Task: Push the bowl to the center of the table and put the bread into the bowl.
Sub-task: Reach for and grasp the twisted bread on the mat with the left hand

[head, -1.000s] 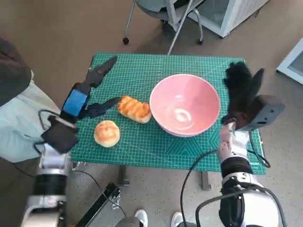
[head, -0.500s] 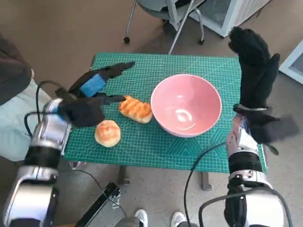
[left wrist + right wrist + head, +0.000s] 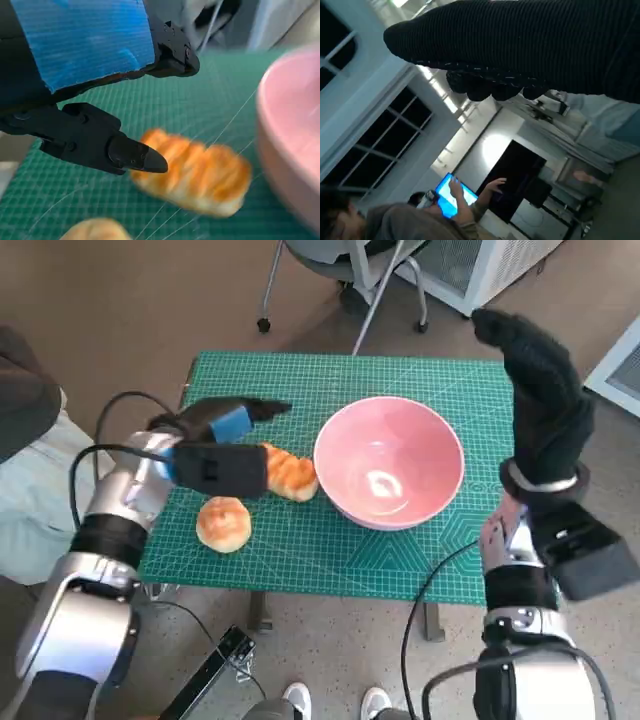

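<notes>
A pink bowl (image 3: 389,459) stands right of the middle of the green mat (image 3: 330,550). An oblong glazed bread (image 3: 290,471) lies just left of it, and a round bun (image 3: 224,524) lies nearer the front left. My left hand (image 3: 218,445) hovers over the oblong bread (image 3: 197,173), fingers (image 3: 135,156) spread above it and holding nothing. The bowl's rim (image 3: 285,150) shows close beside the bread. My right hand (image 3: 535,390) is raised high beside the bowl's right side, fingers straight and empty.
Chair legs with castors (image 3: 265,325) stand beyond the table's far edge. A person's clothing (image 3: 30,470) is at the left. A black object (image 3: 215,670) lies on the floor below the table. A person with a lit screen (image 3: 451,192) shows in the right wrist view.
My left hand has lowered and turned above the oblong bread. My right hand has lifted and pulled away from the bowl's right rim.
</notes>
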`<state>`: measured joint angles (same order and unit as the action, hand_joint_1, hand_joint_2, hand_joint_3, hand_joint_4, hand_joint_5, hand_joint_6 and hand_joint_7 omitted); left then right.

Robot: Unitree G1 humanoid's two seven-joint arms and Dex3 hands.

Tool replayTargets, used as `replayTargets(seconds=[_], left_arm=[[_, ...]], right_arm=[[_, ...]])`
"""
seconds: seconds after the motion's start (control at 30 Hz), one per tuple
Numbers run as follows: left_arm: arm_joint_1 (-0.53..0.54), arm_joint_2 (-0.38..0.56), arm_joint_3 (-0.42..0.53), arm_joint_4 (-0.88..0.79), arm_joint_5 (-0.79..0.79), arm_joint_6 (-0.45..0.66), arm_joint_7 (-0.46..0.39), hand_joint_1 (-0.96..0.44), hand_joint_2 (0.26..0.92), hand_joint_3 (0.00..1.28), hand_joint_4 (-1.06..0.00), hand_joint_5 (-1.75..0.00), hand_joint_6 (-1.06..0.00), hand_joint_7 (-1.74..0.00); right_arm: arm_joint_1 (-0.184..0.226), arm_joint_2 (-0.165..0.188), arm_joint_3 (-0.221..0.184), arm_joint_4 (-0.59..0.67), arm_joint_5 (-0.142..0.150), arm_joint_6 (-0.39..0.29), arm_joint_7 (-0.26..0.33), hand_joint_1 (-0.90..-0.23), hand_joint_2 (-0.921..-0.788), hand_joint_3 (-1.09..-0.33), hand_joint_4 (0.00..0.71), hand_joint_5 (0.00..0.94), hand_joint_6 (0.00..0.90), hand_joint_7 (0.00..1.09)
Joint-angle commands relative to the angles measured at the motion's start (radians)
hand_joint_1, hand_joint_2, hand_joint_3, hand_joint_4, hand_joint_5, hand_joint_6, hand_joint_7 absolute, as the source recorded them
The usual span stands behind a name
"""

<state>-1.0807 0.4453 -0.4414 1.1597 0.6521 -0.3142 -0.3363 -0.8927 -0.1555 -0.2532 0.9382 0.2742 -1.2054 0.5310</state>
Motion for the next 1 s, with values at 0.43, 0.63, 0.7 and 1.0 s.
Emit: replayTargets(seconds=[0.43,0.63,0.7,1.0], left_arm=[[-0.054,-0.142,-0.089,0.154,0.05,0.152,-0.024,-0.26,0.811,0.0,-0.23,0.0,-0.38,-0.02],[-0.035,-0.168,-0.112,0.166,0.063,0.157,0.0,-0.19,0.81,0.0,-0.27,-0.02,-0.43,-0.04],[-0.024,-0.166,-0.124,0.166,0.073,0.133,0.027,-0.18,0.818,0.0,-0.3,-0.02,-0.47,-0.06],[0.003,-0.115,-0.14,0.167,0.08,-0.02,0.141,-0.08,0.912,0.12,-0.62,-0.86,-0.6,-1.09]], right_arm=[[0.064,-0.009,0.03,-0.035,-0.013,-0.026,-0.038,-0.582,-0.921,-0.716,0.361,0.011,0.077,0.82],[0.075,-0.006,0.037,-0.043,-0.006,-0.024,-0.041,-0.584,-0.921,-0.713,0.357,0.008,0.071,0.82],[0.078,-0.005,0.039,-0.045,-0.004,-0.024,-0.041,-0.583,-0.921,-0.712,0.355,0.006,0.07,0.83],[0.092,-0.003,0.045,-0.059,-0.001,-0.019,-0.048,-0.571,-0.921,-0.714,0.346,0.001,0.063,0.83]])
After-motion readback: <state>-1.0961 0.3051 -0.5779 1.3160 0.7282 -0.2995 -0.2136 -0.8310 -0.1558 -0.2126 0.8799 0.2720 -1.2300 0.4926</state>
